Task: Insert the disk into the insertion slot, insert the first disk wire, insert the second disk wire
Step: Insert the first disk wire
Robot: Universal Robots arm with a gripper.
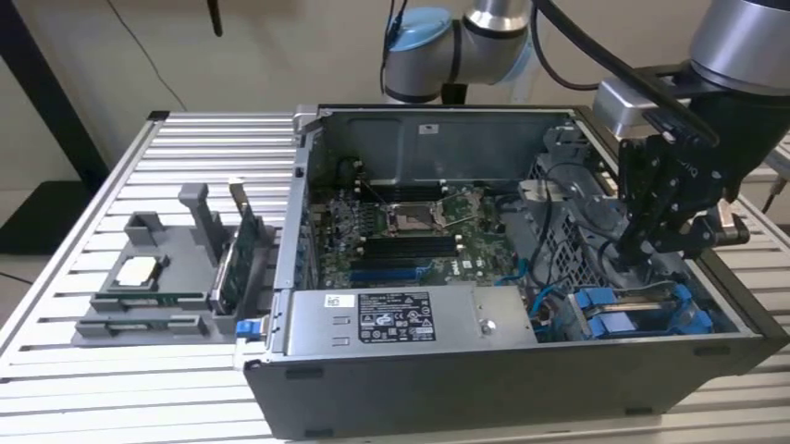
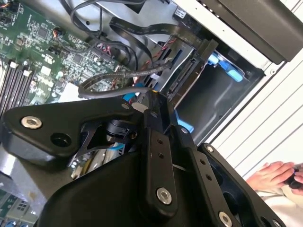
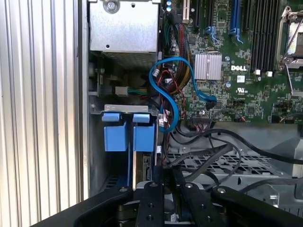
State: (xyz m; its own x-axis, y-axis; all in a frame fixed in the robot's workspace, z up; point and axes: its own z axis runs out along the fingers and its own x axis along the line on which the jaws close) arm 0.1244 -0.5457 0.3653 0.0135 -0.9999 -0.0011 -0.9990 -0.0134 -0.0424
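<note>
Presently: hand (image 1: 635, 250) closed, contents of its grip not discernible, lowered into the open case at the exterior view's right. Disk (image 1: 642, 305) sits in the insertion slot (image 2: 208, 104), lower right of that frame. Judged hazard: loose black cables (image 3: 208, 151) just beside the hand may snag and be dragged.

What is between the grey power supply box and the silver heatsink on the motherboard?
In the first wrist view, a looping blue cable and a bundle of coloured wires lie between the power supply box and the heatsink.

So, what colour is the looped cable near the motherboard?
Blue; the cable shows best in the first wrist view.
</note>
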